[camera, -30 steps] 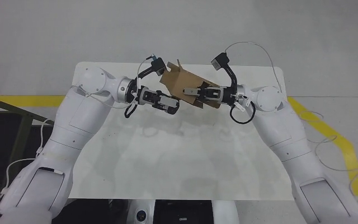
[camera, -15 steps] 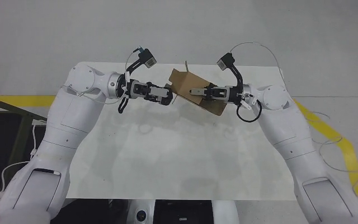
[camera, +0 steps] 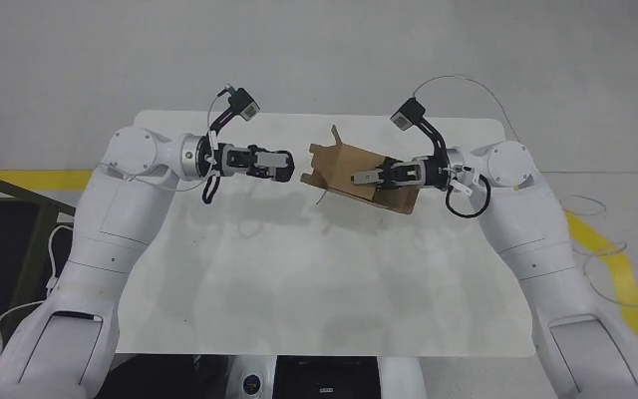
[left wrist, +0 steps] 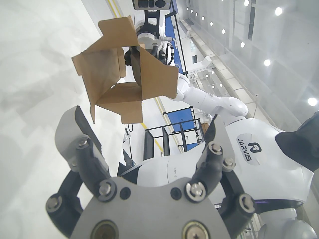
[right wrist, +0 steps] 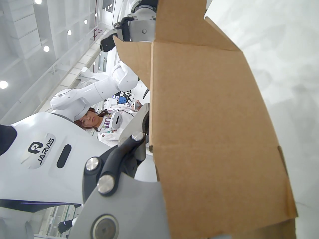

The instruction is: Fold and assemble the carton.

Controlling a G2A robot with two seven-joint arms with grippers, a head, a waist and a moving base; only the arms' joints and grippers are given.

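- Left gripper (camera: 289,166), jaws wide and empty, has backed away toward 9 o'clock and is now clear of the carton (camera: 349,160).
- Right gripper (camera: 361,179) alone clamps the carton wall, at 1 o'clock over the table (camera: 299,289). The end flaps are splayed, so folding likely remains.

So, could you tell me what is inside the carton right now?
The carton shows, through its open end, bare cardboard walls and a dark part of the right gripper. One flap covers the rest inside.
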